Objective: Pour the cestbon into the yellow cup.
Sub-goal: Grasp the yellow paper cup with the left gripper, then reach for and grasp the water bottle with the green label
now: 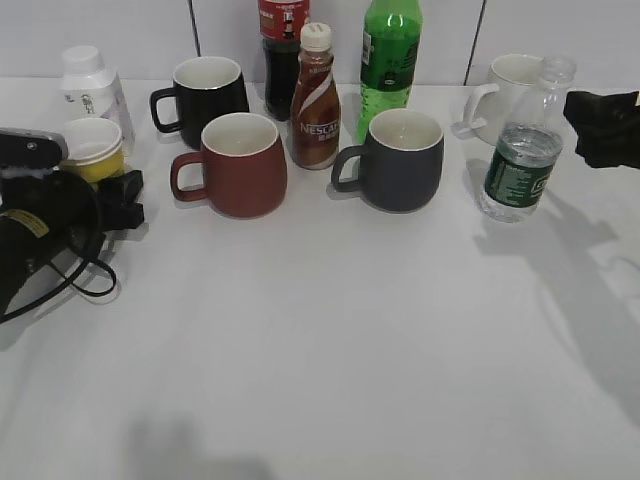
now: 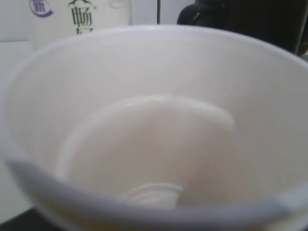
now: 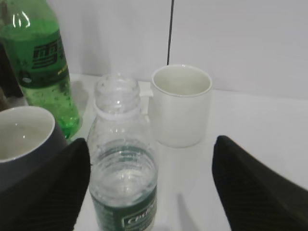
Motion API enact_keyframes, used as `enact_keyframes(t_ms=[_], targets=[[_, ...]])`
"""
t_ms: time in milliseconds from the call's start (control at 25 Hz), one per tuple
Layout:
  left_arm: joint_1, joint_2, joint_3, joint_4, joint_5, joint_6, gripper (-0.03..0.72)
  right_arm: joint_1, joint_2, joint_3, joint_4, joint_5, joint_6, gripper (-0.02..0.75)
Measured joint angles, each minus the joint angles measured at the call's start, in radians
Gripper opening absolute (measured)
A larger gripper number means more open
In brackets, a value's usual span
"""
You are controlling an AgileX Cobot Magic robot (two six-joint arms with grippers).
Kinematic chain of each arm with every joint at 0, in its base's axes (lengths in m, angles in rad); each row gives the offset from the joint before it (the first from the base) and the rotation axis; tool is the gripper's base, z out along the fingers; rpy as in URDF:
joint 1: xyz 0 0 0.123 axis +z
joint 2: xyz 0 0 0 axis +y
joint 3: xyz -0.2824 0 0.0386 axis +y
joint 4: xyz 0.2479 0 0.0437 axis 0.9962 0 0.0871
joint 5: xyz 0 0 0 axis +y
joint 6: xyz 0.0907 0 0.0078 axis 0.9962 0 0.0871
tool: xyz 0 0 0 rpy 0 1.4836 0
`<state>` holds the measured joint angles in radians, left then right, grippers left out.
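Uncapped cestbon (image 3: 124, 178) ahead of spread fingers (image 3: 255, 192), untouched; white mug (image 3: 182, 105) behind.

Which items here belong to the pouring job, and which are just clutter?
Job: cestbon, uncapped; yellow cup; right gripper; left gripper.
Clutter: red mug, black mug, grey mug, white mug, Nescafe bottle, green soda bottle.

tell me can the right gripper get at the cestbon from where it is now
Probably yes: the right gripper is open, the cestbon stands uncapped just beyond its fingers, and the white mug sits behind, out of the way.
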<state>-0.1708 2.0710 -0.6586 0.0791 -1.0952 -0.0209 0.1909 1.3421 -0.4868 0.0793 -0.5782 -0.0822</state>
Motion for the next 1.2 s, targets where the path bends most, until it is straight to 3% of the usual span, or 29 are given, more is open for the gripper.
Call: enact_keyframes(t_ms=[360, 560, 840, 1040, 1200], targets=[[0.0, 0.001, 0.023, 0.001, -0.079, 0.0, 0.441, 0.0, 0.102, 0.0, -0.008, -0.101, 0.022, 0.592], [0.0, -0.027, 0.128, 0.049, -0.109, 0.0, 0.44, 0.006, 0.114, 0.0, -0.121, -0.101, 0.038, 0.592], [-0.001, -0.142, 0.254, 0.192, -0.109, 0.0, 0.44, 0.007, 0.136, 0.0, -0.126, -0.102, 0.059, 0.592], [-0.007, -0.188, 0.262, 0.396, -0.114, 0.0, 0.44, 0.007, 0.19, 0.0, -0.124, -0.103, 0.088, 0.592], [-0.03, -0.196, 0.263, 0.494, -0.114, 0.0, 0.44, 0.007, 0.233, 0.0, -0.127, -0.104, 0.093, 0.592]])
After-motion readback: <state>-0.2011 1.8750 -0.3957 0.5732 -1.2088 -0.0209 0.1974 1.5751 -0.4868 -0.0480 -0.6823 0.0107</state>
